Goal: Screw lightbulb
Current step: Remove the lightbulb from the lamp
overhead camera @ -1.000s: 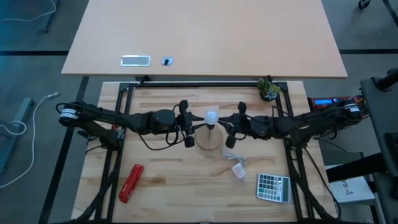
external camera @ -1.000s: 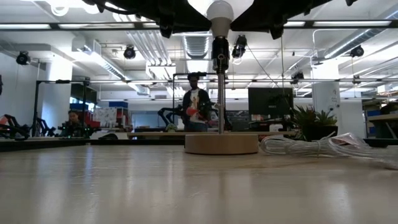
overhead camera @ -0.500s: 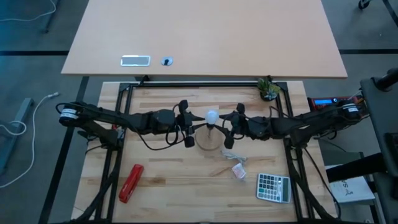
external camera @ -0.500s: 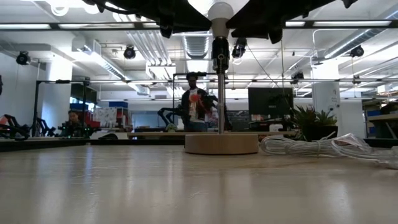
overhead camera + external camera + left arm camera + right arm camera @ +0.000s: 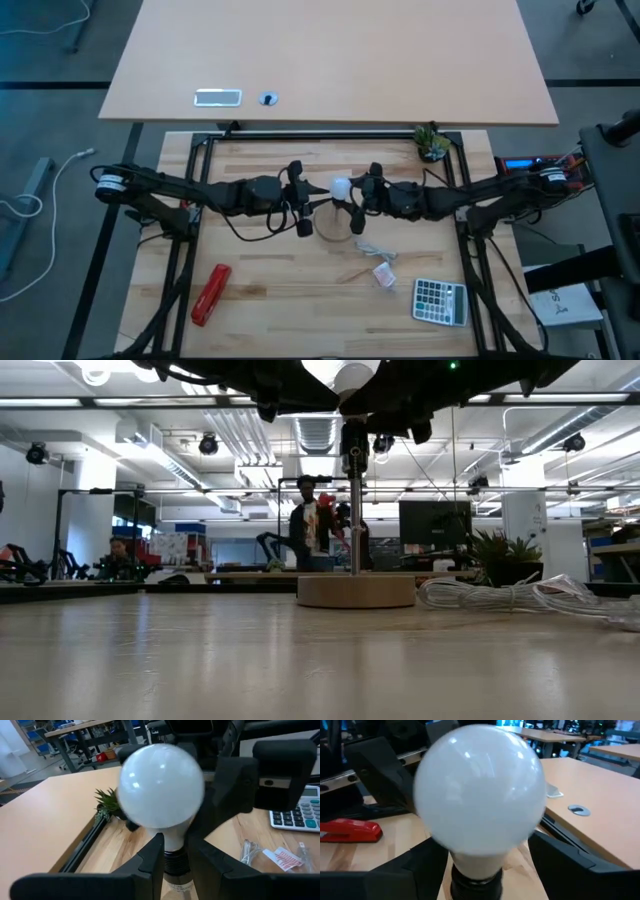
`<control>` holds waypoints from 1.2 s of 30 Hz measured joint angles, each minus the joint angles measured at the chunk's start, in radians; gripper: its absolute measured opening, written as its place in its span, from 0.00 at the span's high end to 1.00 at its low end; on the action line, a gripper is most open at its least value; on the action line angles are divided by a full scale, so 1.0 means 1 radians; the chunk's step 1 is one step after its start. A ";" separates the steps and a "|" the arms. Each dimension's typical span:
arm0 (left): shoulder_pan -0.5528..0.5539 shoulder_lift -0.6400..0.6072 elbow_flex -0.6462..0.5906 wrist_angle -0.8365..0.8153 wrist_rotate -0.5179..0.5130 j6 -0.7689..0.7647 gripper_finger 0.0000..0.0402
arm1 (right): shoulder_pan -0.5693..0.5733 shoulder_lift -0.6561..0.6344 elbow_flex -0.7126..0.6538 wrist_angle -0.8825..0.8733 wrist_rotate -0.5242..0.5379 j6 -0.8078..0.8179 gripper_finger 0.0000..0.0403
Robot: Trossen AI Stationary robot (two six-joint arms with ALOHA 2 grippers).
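Right pincer (image 5: 352, 192) spread open around bulb (image 5: 341, 187); left pincer (image 5: 304, 208) closed on socket neck (image 5: 172, 865) below.

The scene is lit evenly from overhead, and ceiling lights (image 5: 560, 405) are seen glaring in the low view. Small highlights are caught on the lightbulb (image 5: 480, 790), whose edges are smeared in both wrist views. The near surface (image 5: 300, 660) is rendered soft.
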State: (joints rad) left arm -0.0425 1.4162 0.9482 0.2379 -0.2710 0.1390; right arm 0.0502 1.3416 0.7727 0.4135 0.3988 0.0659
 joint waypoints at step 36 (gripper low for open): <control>-0.036 0.024 -0.113 -0.015 0.000 -0.309 0.77 | 0.004 -0.003 -0.001 0.041 -0.015 0.060 0.66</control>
State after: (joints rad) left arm -0.0780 1.4403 0.8353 0.2226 -0.2709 -0.1700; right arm 0.0544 1.3389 0.7719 0.4548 0.3842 0.1255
